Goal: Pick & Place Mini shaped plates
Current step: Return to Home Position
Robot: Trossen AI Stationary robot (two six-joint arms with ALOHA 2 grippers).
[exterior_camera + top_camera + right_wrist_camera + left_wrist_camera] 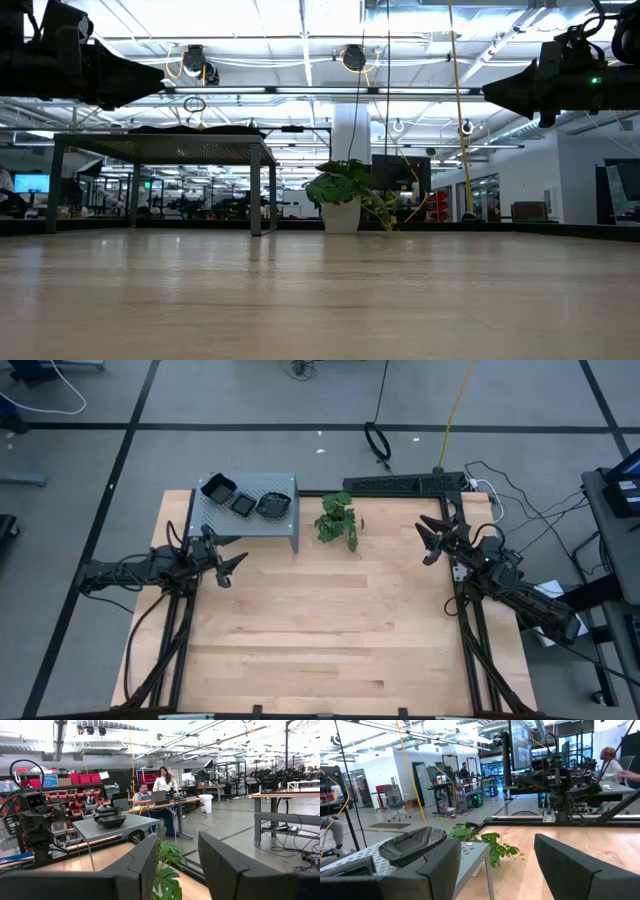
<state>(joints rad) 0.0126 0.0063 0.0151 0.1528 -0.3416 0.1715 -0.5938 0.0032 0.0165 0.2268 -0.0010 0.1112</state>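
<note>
Plates: small glossy black dishes with shallow centres, gathered in three clumps on top of the shelf. I cannot tell how many lie in each clump.
Shapes: a squarish dish sits at the shelf's far left corner. A wavy-edged dish with a ribbed rim sits toward the shelf's right side. A smaller square one lies between them.
Shelf: grey perforated metal on legs, standing at the far left corner of the tabletop.
Plant: leafy and green, just beside the shelf's right side, near the tabletop's far edge.
Left gripper: fingers spread wide and holding nothing. It is raised above the tabletop near its left edge, just in front of the shelf.
Right gripper: fingers partly open and empty. It is raised near the tabletop's right edge, well apart from the plates.
</note>
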